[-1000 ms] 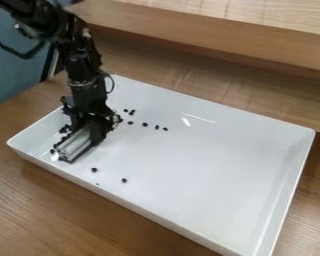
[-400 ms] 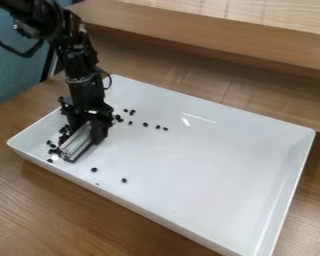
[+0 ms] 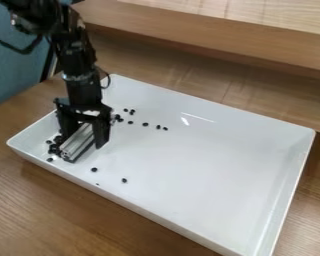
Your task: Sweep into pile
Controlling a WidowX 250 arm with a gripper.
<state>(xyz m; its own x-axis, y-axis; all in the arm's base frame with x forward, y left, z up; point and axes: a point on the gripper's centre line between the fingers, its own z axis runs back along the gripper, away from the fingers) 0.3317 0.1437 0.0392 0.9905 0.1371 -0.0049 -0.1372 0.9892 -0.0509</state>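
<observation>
At the left end of a white tray, dark pellets cluster. Just beside them, low in the tray, a black gripper opens its fingers over a silver bar. Nearer the tray's middle, loose pellets lie scattered—likely needing another pass.

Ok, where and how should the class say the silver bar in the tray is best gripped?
Probably near mid-length, from above, pinching across its long sides: the silver bar is straight and narrow, and its near end points toward the white tray rim.
</observation>
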